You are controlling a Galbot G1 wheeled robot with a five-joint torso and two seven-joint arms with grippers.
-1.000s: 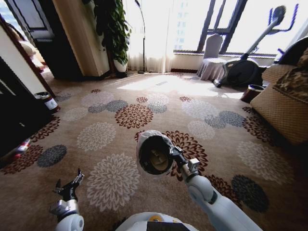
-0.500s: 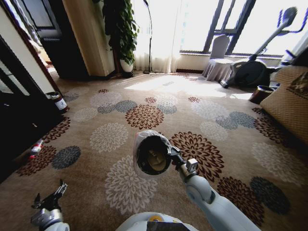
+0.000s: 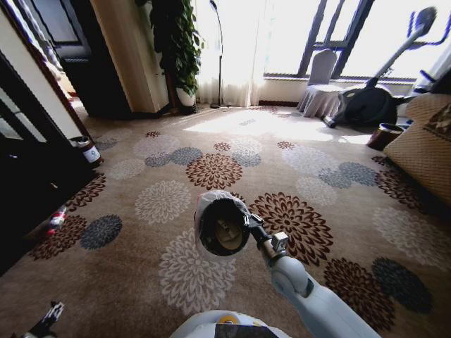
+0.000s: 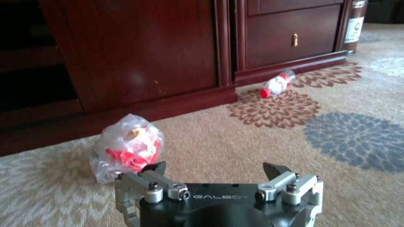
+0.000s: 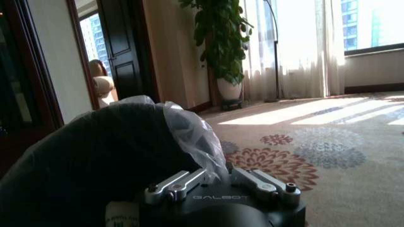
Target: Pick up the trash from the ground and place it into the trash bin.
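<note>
The head view looks from high up, forward and down over the flowered carpet [image 3: 141, 162] toward the potted plant [image 3: 177, 49] by the far windows. The left wrist view sits low over that carpet [image 4: 353, 137], facing the dark wooden cabinet [image 4: 139, 52] at close range. The right wrist view looks past the bin [image 5: 94, 161], very near, toward the same plant [image 5: 221, 38] and carpet.

My rig: white arms, black-and-silver grippers.
From the head view I see my right arm [image 3: 317, 303] as smooth white rounded segments with a dark band, ending in a silver metal wrist block. My left gripper [image 4: 215, 176] has a black body stamped GALBOT, silver finger brackets with screws and dark pointed tips; my right gripper [image 5: 215, 182] carries the same lettering and brackets.
</note>
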